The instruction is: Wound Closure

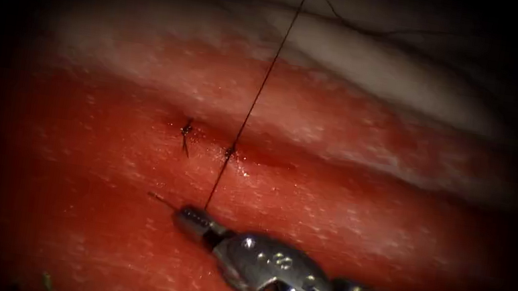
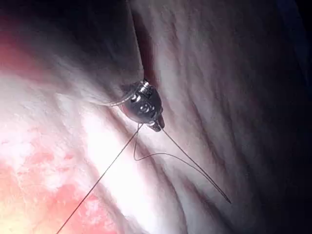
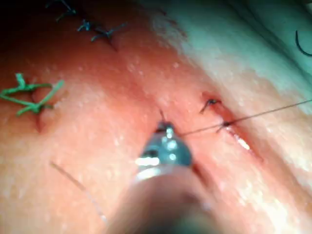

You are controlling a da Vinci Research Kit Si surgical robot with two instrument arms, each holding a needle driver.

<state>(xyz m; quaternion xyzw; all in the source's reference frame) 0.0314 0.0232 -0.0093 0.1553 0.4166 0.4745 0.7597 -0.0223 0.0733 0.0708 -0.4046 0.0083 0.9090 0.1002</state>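
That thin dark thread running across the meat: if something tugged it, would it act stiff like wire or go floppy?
Probably floppy by itself: in the left wrist view the thread curls in a loose loop near the left end effector. Under pull it seems to go straight, like the line rising from the right end effector over the cut. It looks fine, so likely light.

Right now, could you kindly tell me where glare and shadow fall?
Endoscope view: dark rim, glints on the right tool, shut on the thread. Left wrist view: harsh light on tissue; left tool at the shadow's edge, gripping thread, needle dangling free. Right wrist view: wet gleam along the cut.
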